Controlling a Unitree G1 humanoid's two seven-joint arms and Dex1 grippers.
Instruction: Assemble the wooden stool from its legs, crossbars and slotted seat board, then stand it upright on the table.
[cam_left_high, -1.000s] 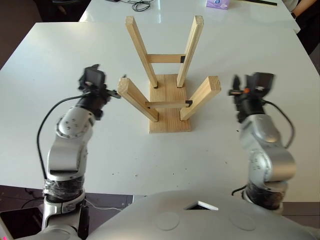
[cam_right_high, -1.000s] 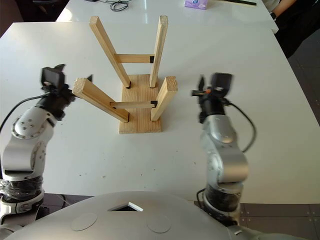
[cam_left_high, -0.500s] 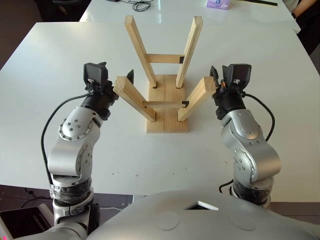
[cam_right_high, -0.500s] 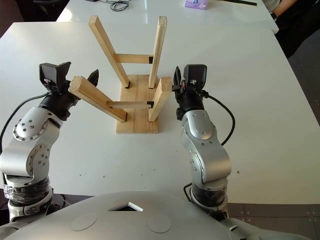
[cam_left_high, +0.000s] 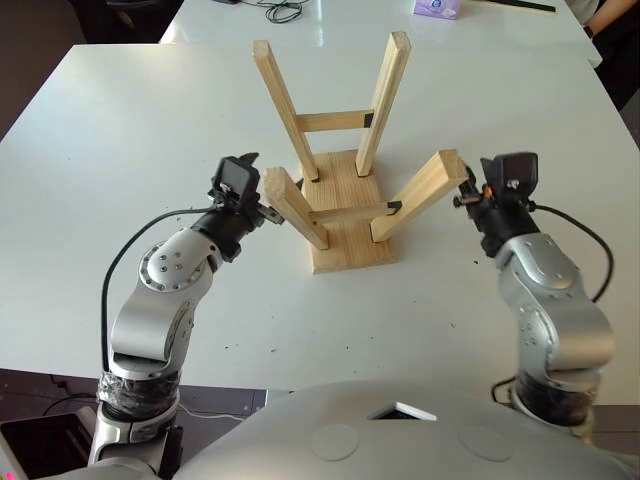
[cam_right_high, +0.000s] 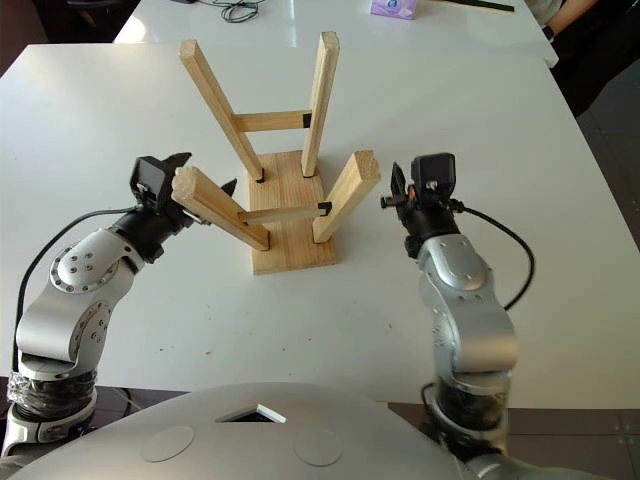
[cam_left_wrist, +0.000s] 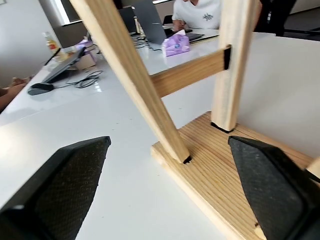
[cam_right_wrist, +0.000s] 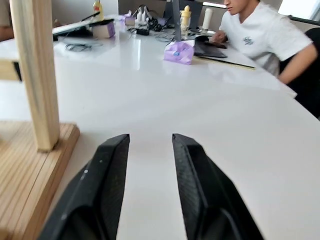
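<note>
**A:** Status on the stool?

**B:** Looks assembled. Seat board lies flat on the table, all four legs pointing up out of it. Far crossbar bridges the two far legs. Near crossbar bridges the near-left leg and the near-right leg. Can't tell from here whether every joint is fully seated.

**A:** So it's upside down.

**B:** Yes, inverted, mid-table. My read is that the build is done and the flip is what's left: turn it over and stand it on its feet.

**A:** End effectors?

**B:** Left end effector is released, with its fingers spread wide and nothing between them. It sits just beside the top of the near-left leg. I can't confirm contact. Right end effector is also released, with a narrower gap and only bare table behind it. It's just outboard of the near-right leg's top, not on it.

**A:** So nothing is gripped.

**B:** Correct. I'd guess the flip needs one grip per side on the near legs, closed before any lift. If only one side bites, the stool could pivot or a joint could pull loose.
</note>
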